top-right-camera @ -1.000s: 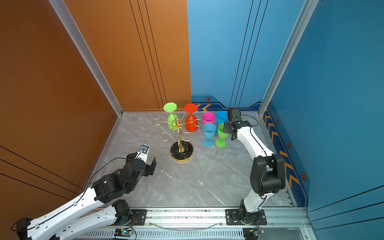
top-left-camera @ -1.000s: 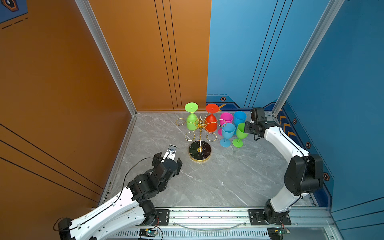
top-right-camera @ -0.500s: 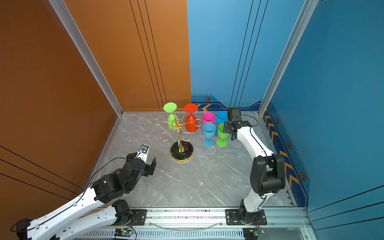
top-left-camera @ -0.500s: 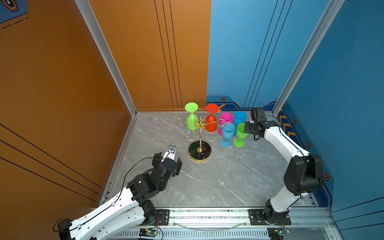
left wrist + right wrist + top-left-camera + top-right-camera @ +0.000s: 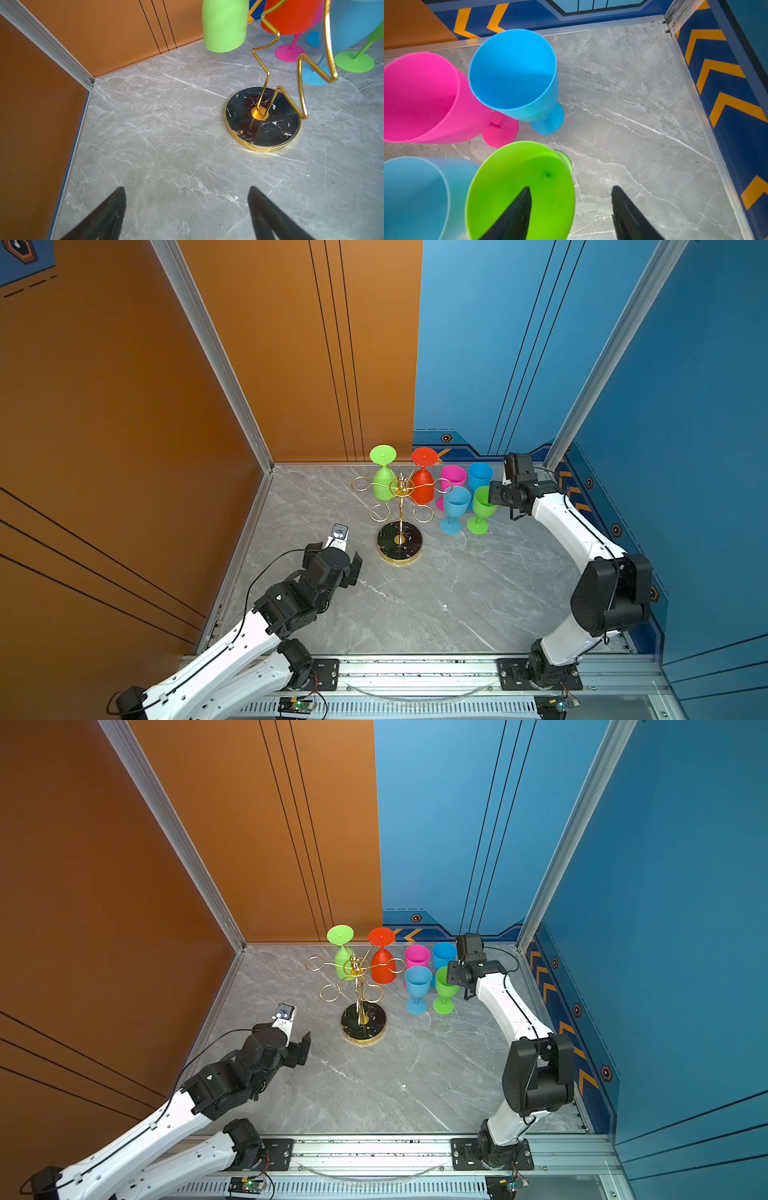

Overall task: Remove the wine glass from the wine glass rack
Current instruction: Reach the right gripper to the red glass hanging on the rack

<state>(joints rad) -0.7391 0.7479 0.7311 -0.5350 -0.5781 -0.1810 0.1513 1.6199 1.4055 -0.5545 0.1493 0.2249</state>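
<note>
The wine glass rack [image 5: 400,541] is a gold wire stand on a round black base, seen also in the left wrist view [image 5: 262,118]. Two wine glasses hang upside down on it, a green one [image 5: 383,481] and a red one [image 5: 423,487]. A second green wine glass [image 5: 508,176] stands upright on the floor [image 5: 482,506]. My right gripper [image 5: 571,188] is open astride its rim, with one finger inside the bowl and the other outside, clear of the wall. My left gripper [image 5: 186,188] is open and empty over bare floor, short of the rack's base.
A pink glass [image 5: 453,477] and two blue glasses [image 5: 480,475] [image 5: 456,506] stand upright beside the green one, close to the right gripper. The back wall and the right wall corner [image 5: 668,22] are near. The marble floor [image 5: 436,593] stretches toward the front rail.
The right gripper's jaws have parted from the standing green glass's rim. The glass stays where it stood. Neither arm has shifted noticeably.
</note>
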